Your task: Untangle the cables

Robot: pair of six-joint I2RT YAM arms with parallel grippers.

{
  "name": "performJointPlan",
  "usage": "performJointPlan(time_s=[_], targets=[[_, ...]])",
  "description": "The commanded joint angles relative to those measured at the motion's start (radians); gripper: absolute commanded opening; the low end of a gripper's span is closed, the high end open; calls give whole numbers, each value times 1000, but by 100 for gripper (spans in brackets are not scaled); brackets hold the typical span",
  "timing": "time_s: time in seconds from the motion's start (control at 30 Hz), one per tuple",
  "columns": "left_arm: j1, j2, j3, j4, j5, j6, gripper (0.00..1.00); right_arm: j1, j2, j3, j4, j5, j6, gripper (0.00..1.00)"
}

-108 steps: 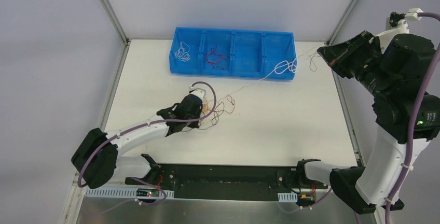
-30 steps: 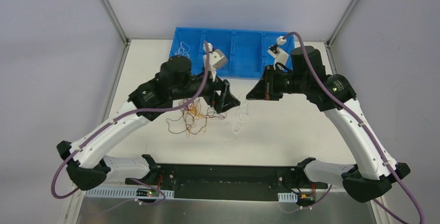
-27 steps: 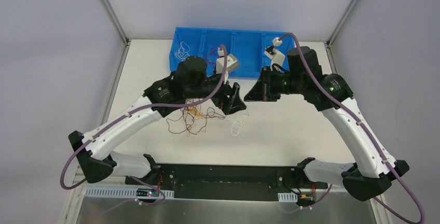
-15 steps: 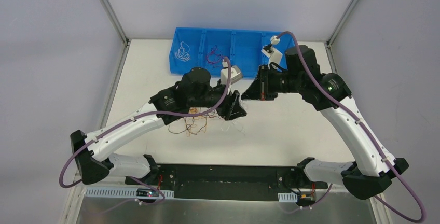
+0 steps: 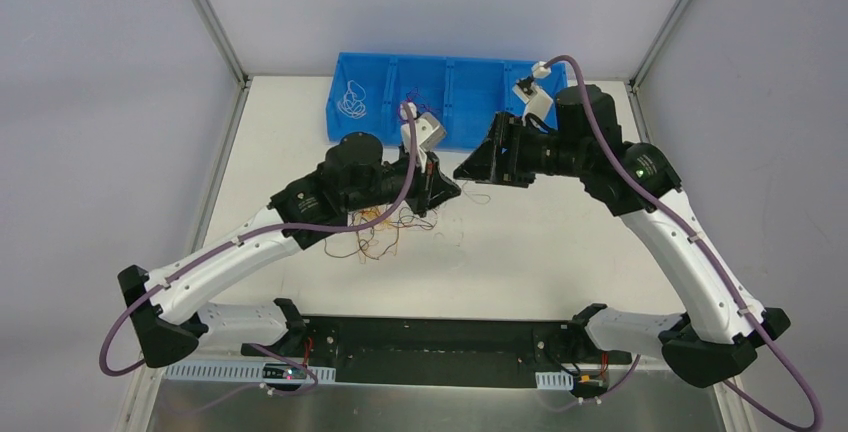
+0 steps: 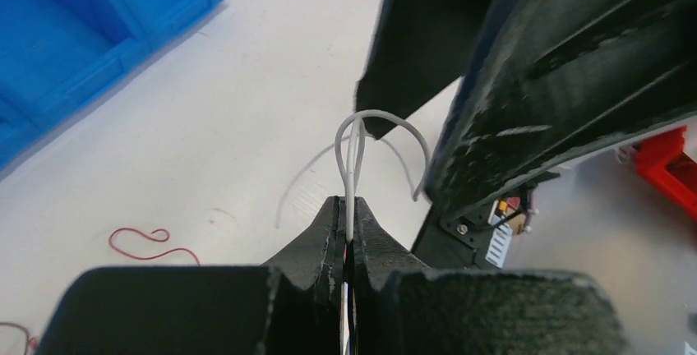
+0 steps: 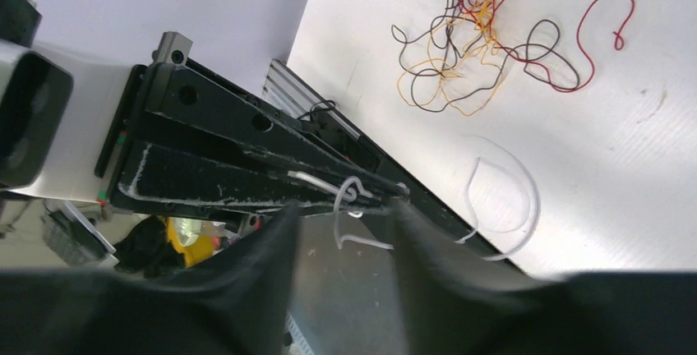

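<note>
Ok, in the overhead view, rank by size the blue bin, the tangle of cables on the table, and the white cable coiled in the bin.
1. blue bin, largest by far.
2. tangle of cables, partly under the left arm.
3. coiled white cable in the bin's leftmost compartment, smallest.

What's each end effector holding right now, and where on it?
Left end effector is shut on the white cable at a doubled-over bend, its loop poking out past the tips. Right end effector is open, holding nothing.

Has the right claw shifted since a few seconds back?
Yes. The right claw swung left, from beyond the blue bin's right end to in front of its middle.
</note>
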Motion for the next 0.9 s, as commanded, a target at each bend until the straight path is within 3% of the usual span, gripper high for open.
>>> performJointPlan(time_s=[0.0, 0.03, 0.07, 0.33, 0.5, 0.57, 0.87], targets=[[74, -50, 6, 7, -113, -5, 0, -19, -43, 20, 71, 86, 61, 79], [115, -51, 12, 1, -112, -19, 0, -29, -47, 25, 70, 106, 67, 93], [153, -51, 23, -7, -110, -29, 0, -41, -52, 30, 69, 121, 72, 99], [492, 94, 240, -98, -192, 15, 0, -160, -97, 24, 42, 100, 71, 100], [657, 288, 397, -74, -221, -6, 0, -166, -111, -12, 22, 94, 39, 100], [717, 363, 436, 4, -183, -42, 0, -167, -120, -46, 35, 91, 39, 99], [842, 757, 808, 91, -96, -93, 0, -181, -113, -130, 41, 86, -9, 99]])
